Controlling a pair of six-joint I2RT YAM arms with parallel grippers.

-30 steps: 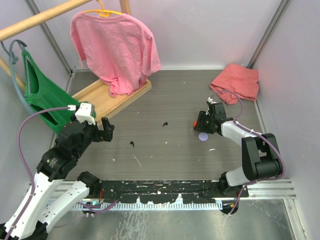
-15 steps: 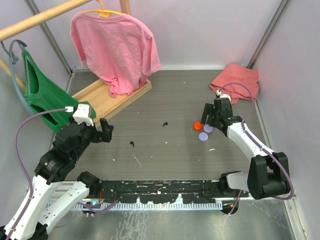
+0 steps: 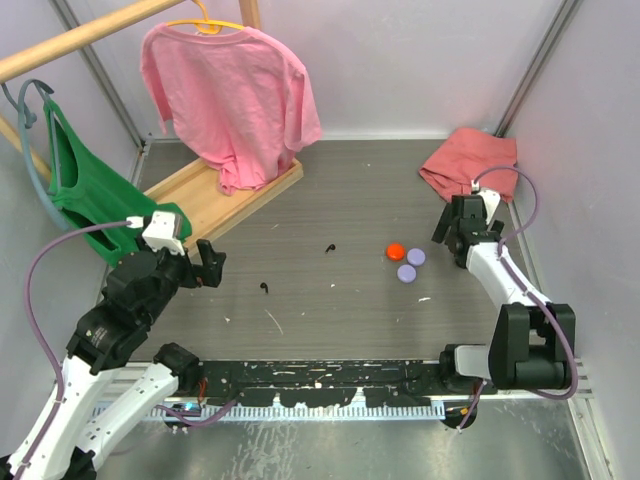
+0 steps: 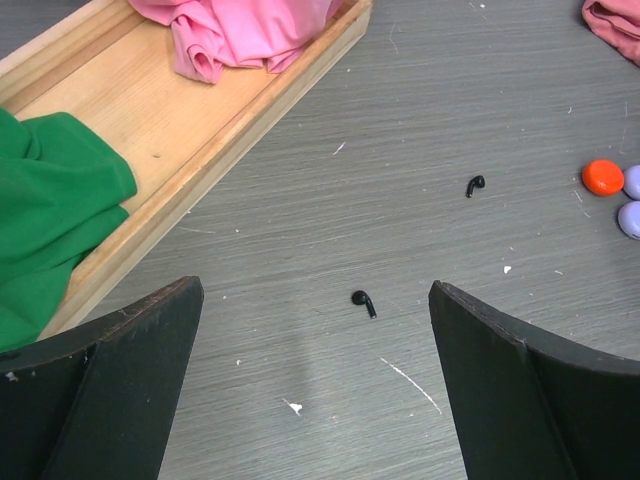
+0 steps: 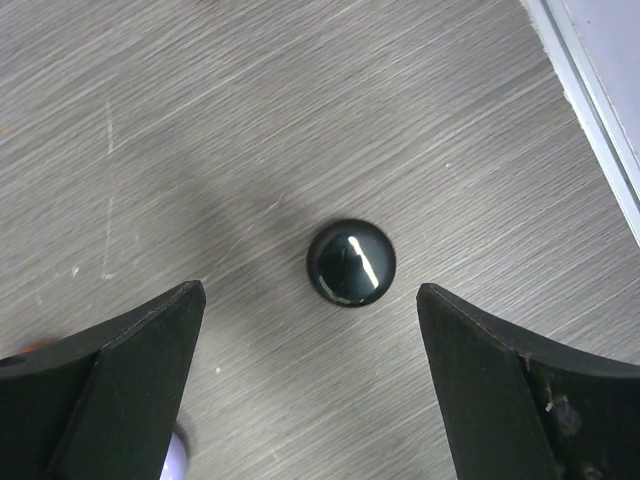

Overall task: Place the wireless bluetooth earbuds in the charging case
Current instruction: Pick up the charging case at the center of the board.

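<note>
Fingers of the right gripper, newly spread wide, hover over a black case (left gripper gapes too); earbuds remain uninserted.

The near earbud and far earbud lie apart on the table.

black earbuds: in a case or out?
Out. Both black earbuds lie loose on the table, apart from the orange case and lilac cases.

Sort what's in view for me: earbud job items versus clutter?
Job: near black earbud, far black earbud, orange case, near lilac case, far lilac case, black case.
Lying about: pink T-shirt, green garment, red cloth, wooden tray.
</note>
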